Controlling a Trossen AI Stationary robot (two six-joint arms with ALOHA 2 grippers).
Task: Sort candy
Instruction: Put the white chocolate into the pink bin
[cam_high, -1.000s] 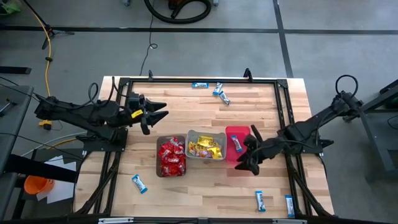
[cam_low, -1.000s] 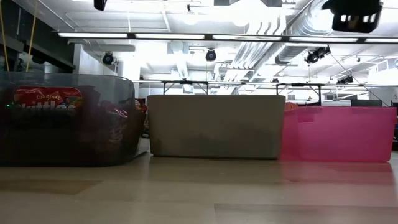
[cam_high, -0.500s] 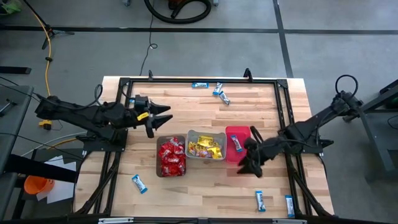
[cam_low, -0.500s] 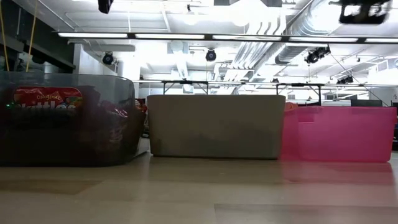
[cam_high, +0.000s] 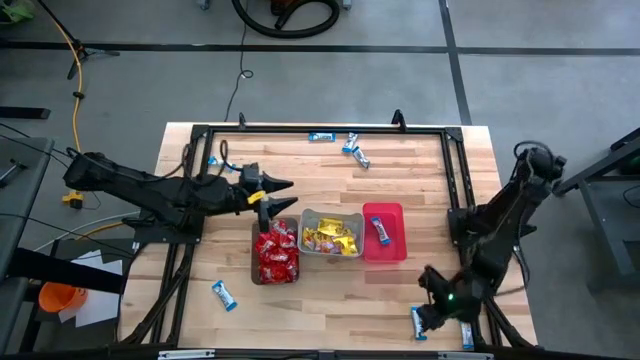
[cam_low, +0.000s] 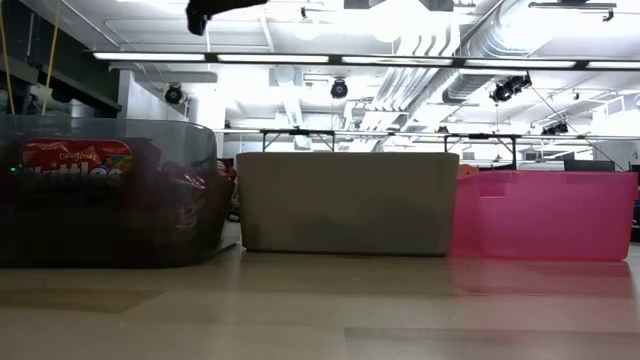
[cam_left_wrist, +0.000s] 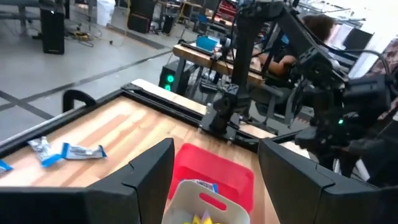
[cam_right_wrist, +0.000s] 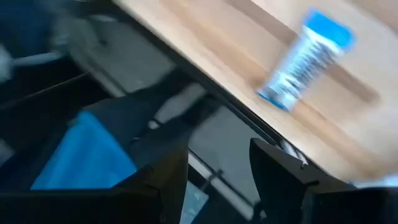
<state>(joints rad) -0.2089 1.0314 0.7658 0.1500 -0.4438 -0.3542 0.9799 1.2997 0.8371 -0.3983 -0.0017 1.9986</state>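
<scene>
Lower right of the high view: blue-and-white bar (cam_high: 417, 321) lies near the table's (cam_high: 330, 300) front edge, long axis up-down in frame
Right gripper (cam_high: 432, 312): just beside that bar; fingers part open
Left gripper (cam_high: 274, 194): part open, empty, above the brown bin (cam_high: 275, 252) of red packets (cam_high: 276, 250)
Open room: bare wood at lower centre
</scene>
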